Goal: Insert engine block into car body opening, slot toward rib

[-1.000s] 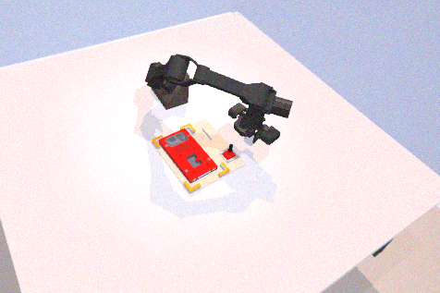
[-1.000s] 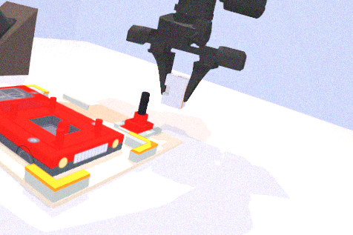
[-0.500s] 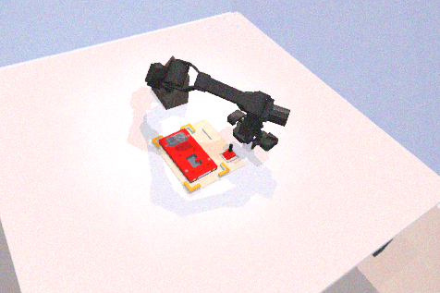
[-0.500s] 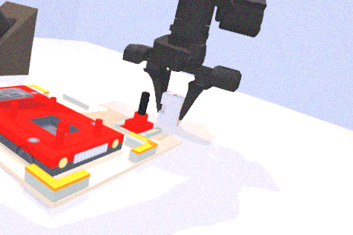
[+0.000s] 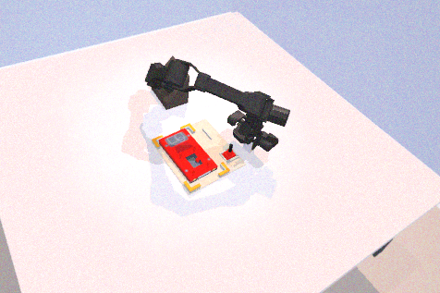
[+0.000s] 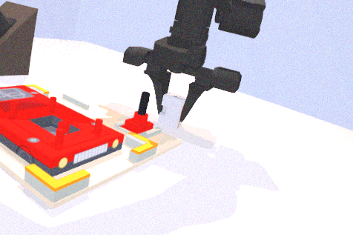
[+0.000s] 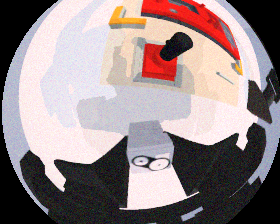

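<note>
The engine block [image 6: 171,109] [image 7: 145,134], a pale grey block with two ringed circles on one face in the wrist view, is between the fingertips of my gripper [image 5: 252,146] [image 6: 170,116] [image 7: 149,145], which is shut on it. The block is low, just off the board's edge; I cannot tell whether it touches the table. Its slot side is not clear. The red car body [image 5: 203,152] [image 6: 87,139] [image 7: 155,7] lies on the board. The dark opening [image 5: 193,161] [image 6: 55,127] in it holds no block. The rib cannot be made out.
A black lever [image 5: 230,148] [image 6: 144,103] [image 7: 178,46] stands upright on a red base beside the block, between it and the car. Yellow-topped corner brackets [image 5: 191,187] [image 6: 55,181] [image 7: 127,22] surround the car on the beige board [image 5: 208,127]. Red pegs [image 6: 99,126] rise from the car body.
</note>
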Robot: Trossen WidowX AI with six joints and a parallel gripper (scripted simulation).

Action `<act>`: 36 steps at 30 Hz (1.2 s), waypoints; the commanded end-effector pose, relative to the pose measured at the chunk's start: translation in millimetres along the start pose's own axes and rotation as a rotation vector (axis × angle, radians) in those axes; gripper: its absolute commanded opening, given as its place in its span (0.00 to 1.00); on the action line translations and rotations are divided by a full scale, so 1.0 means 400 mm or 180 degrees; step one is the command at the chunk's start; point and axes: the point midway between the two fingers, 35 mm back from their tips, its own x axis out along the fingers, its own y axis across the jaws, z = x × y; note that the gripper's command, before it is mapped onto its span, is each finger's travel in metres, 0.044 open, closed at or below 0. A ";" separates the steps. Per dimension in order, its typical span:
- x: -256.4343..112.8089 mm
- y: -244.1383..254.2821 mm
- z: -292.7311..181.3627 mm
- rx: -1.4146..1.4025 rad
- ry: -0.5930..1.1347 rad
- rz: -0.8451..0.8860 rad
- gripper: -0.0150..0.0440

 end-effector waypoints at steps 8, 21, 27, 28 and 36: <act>0.002 0.000 0.000 0.0007 0.0012 -0.0011 0.92; -0.073 0.002 0.000 0.0000 0.0007 -0.0044 1.00; -0.111 0.002 0.000 0.0000 0.0009 -0.0044 1.00; -0.111 0.002 0.000 0.0000 0.0009 -0.0044 1.00; -0.103 -0.001 -0.003 -0.0037 -0.0007 -0.0041 1.00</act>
